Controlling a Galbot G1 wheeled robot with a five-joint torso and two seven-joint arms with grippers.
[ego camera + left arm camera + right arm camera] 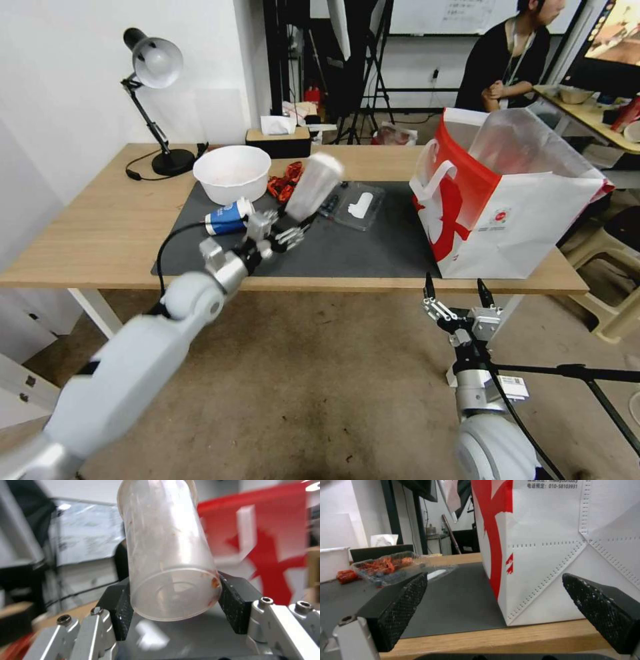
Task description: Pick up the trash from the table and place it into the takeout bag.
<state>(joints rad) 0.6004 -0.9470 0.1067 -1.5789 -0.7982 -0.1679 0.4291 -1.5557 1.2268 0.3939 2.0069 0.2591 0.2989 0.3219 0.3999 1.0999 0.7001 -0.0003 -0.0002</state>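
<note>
The left tool (288, 230) is gripping the clear plastic cup (313, 187) above the worktop's (100, 233) mat, at 9 o'clock from the takeout bag (513, 227). The right tool (455, 288) is waiting released in front of the worktop edge, a little above it.

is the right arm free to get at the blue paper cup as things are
Probably not easily: the right gripper hangs open in front of the table edge, a little above it, and the left gripper, holding the clear plastic cup, sits beside the blue paper cup.

White wall (67, 80) at left, brown floor (320, 373) below, black tripods (373, 73) and a whiteboard (453, 15) behind.
</note>
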